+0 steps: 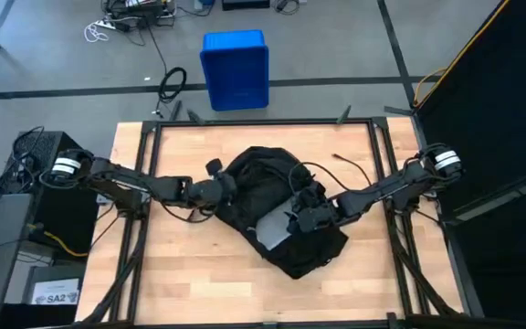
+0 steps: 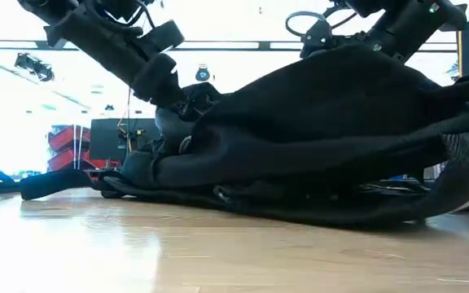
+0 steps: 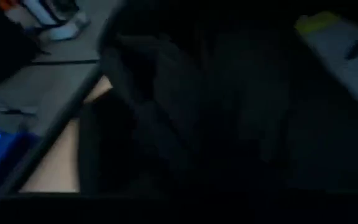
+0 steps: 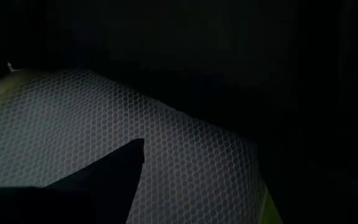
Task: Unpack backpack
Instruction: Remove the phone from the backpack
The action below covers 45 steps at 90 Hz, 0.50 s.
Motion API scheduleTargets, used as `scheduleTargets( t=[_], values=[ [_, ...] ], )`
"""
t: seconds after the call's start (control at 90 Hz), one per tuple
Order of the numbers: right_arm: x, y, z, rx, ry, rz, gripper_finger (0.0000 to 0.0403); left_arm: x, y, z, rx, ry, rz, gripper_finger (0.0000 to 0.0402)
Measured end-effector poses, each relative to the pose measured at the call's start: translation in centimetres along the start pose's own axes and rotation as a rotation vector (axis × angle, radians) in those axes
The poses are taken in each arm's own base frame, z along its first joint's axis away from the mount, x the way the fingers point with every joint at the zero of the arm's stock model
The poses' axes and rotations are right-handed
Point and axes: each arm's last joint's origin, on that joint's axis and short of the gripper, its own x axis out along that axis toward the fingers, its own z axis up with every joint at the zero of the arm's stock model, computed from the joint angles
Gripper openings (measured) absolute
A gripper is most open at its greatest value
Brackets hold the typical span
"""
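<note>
Both tools (image 1: pixel 292 222) against backpack (image 1: pixel 263 183), grip hidden

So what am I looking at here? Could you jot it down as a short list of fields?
setting: wooden table seen from above
main item: black backpack lying flat mid-table
visible inside: grey mesh-textured panel at the bag's opening
left gripper: at the backpack's left edge
right gripper: on the bag beside the grey panel
off the table: blue crate on the floor beyond the far edge
</note>
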Motion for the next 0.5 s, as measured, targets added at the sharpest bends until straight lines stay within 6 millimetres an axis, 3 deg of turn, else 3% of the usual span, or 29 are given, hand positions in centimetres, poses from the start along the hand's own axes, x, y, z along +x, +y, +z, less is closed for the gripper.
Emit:
scheduleTargets(
  t=[0.267,0.5],
  values=[
    [0.0,0.0,0.0,0.002,0.0,0.001,0.03,-0.8,1.2,1.2,0.058,-0.068,0.257,0.02],
    [0.0,0.0,0.0,0.016,0.002,-0.001,0.0305,-2.7,1.1,3.6,0.086,-0.25,0.252,0.0224]
  ],
)
